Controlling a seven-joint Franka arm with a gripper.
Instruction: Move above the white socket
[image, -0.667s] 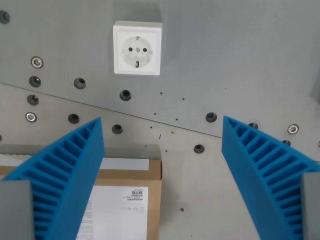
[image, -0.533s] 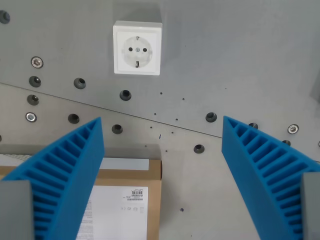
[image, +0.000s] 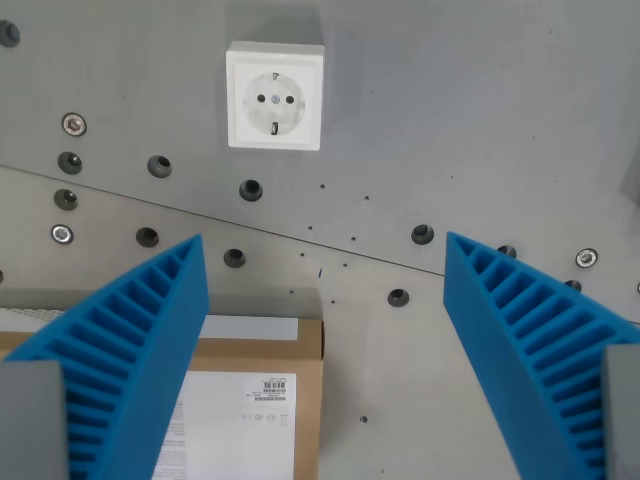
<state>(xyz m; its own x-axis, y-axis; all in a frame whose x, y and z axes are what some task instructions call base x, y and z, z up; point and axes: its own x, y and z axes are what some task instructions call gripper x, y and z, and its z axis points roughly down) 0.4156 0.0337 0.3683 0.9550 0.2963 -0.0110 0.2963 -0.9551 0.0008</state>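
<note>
Grey metal plate (image: 480, 120) carries white socket (image: 275, 96) beyond the spread-apart, empty pincer (image: 325, 270).

Gripper (image: 325, 255) wide apart, blue ribbed fingers (image: 140, 340)

You're looking at a lab or workshop test bench. The grey metal counter (image: 480, 120) carries bolt holes (image: 251, 190) and a surface-mounted white socket (image: 275, 96).

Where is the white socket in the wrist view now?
The white socket sits near the top, slightly toward the wrist view's left, on the grey metal plate, above the cardboard box.
</note>
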